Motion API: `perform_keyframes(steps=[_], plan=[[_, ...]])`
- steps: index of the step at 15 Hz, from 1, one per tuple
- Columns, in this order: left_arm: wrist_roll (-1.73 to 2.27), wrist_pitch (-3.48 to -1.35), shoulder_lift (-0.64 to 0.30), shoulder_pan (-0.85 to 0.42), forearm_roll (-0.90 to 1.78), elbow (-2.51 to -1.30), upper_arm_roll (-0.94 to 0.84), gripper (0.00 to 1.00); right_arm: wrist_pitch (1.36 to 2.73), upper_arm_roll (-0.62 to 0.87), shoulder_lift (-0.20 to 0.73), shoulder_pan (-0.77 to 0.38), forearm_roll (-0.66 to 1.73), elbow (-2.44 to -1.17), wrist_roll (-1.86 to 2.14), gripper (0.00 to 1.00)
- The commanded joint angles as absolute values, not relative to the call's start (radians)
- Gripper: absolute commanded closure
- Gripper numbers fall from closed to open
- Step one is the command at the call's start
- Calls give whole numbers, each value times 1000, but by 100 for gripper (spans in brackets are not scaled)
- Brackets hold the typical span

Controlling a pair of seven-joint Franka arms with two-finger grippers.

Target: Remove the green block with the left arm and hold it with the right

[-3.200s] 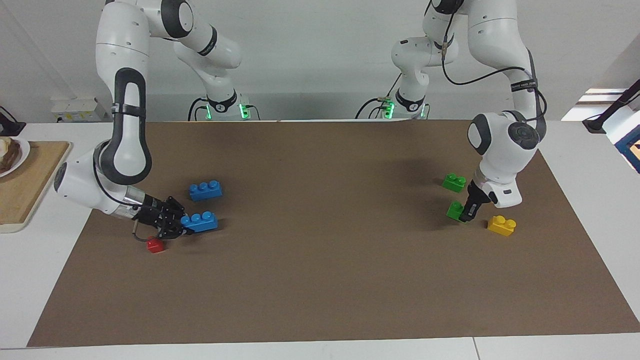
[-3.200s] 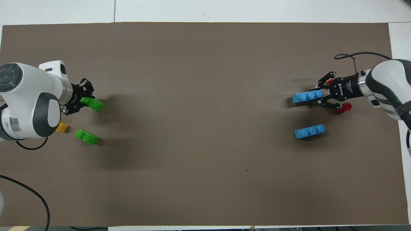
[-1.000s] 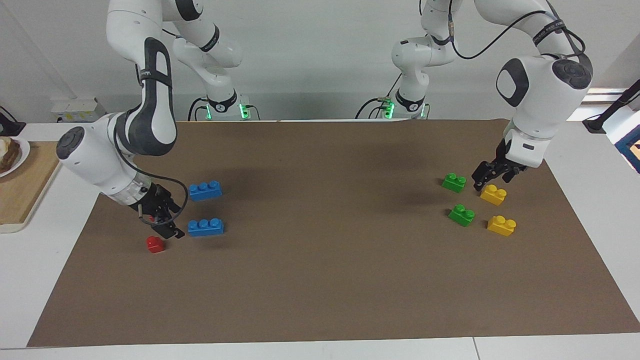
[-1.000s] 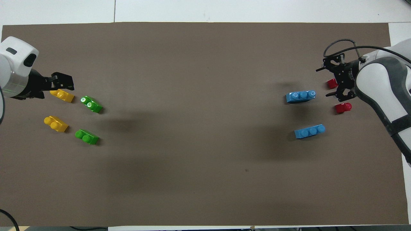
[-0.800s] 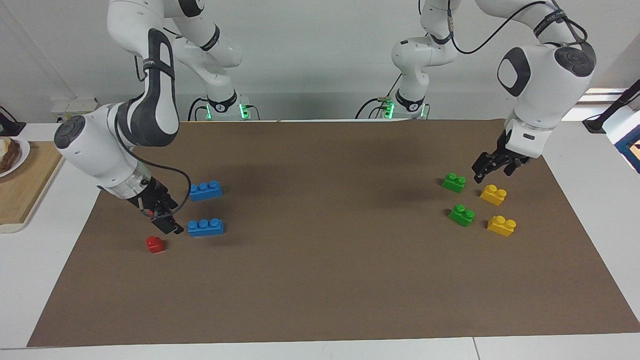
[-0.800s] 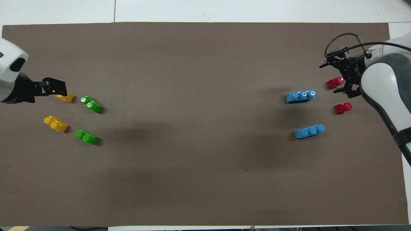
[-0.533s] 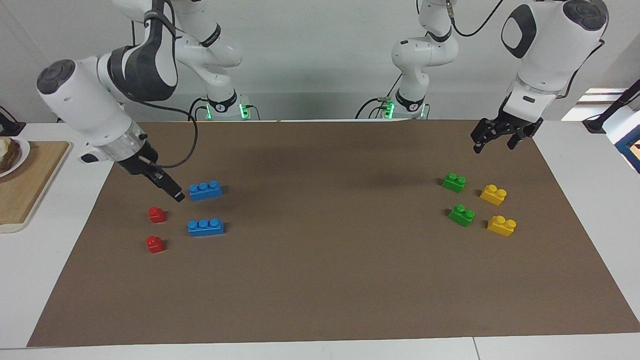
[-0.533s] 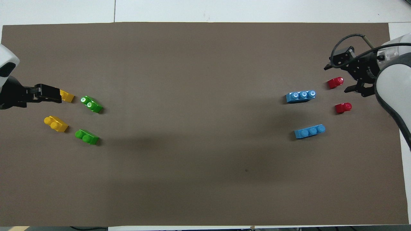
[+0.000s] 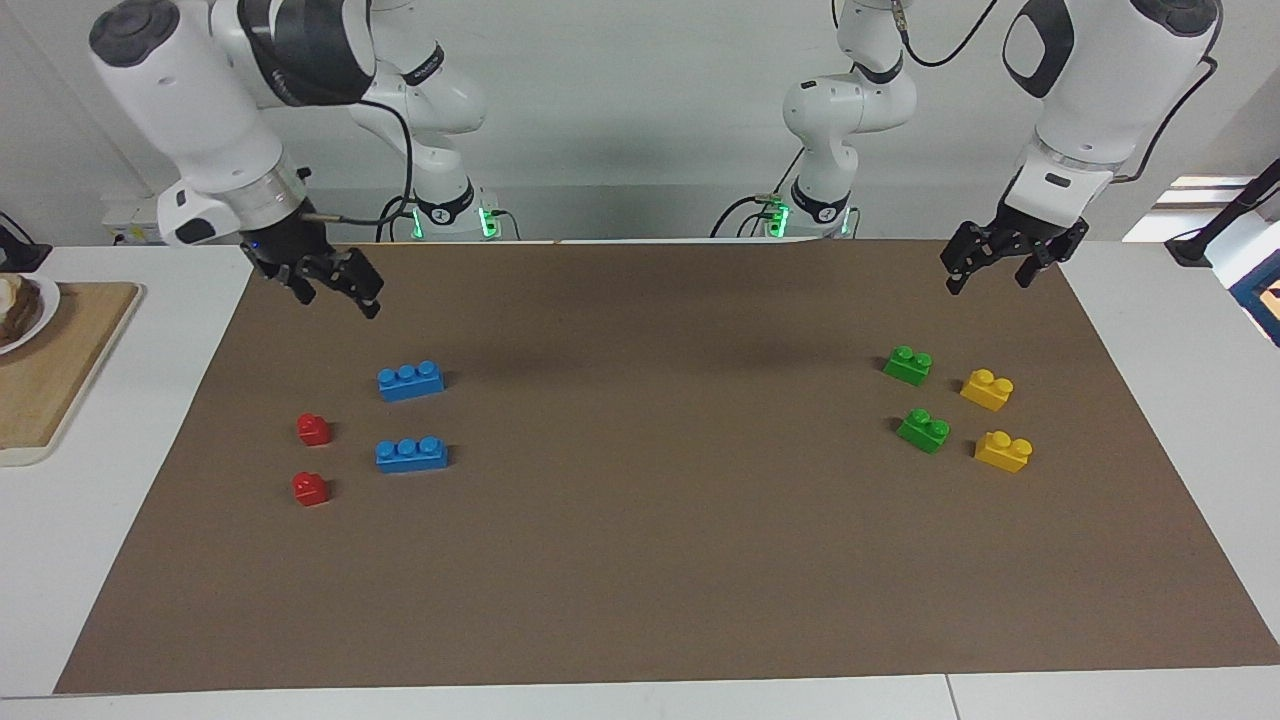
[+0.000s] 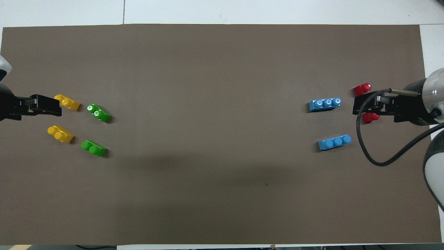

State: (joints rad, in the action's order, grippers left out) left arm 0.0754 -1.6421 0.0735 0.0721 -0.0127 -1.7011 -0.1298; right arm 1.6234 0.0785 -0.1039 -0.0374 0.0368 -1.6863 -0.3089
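Two green blocks lie apart on the brown mat (image 9: 640, 560) toward the left arm's end. One green block (image 9: 908, 364) (image 10: 93, 148) is nearer to the robots than the other green block (image 9: 924, 430) (image 10: 99, 113). My left gripper (image 9: 985, 275) (image 10: 55, 105) hangs open and empty, raised over the mat at that end, well above both blocks and touching neither. My right gripper (image 9: 338, 298) (image 10: 355, 104) hangs open and empty, raised over the mat at the right arm's end.
Two yellow bricks (image 9: 987, 389) (image 9: 1003, 451) lie beside the green ones. Two blue three-stud bricks (image 9: 410, 380) (image 9: 411, 454) and two small red bricks (image 9: 313, 429) (image 9: 309, 489) lie at the right arm's end. A wooden board (image 9: 50, 370) sits off the mat there.
Both grippers have let go of the bricks they were on, the left a green block, the right a blue one. Both have lifted high and drawn back toward the robots. All bricks lie still.
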Motion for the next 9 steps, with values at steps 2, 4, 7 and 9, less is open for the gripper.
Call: perform_keyframes(steps=[2, 4, 7, 9], plan=[[69, -1612, 89, 72, 0, -1684, -129, 0, 1670, 66, -80, 8, 5, -1706, -180, 0], [71, -1615, 89, 72, 2, -1684, -127, 0, 1678, 67, -65, 17, -50, -1703, -175, 0], [92, -1623, 95, 72, 24, -1687, -126, 0, 1695, 63, -45, 38, -55, -1703, -175, 0], [104, -1629, 95, 72, 32, -1692, -124, 0, 1690, 64, -44, 41, -57, -1701, -175, 0]])
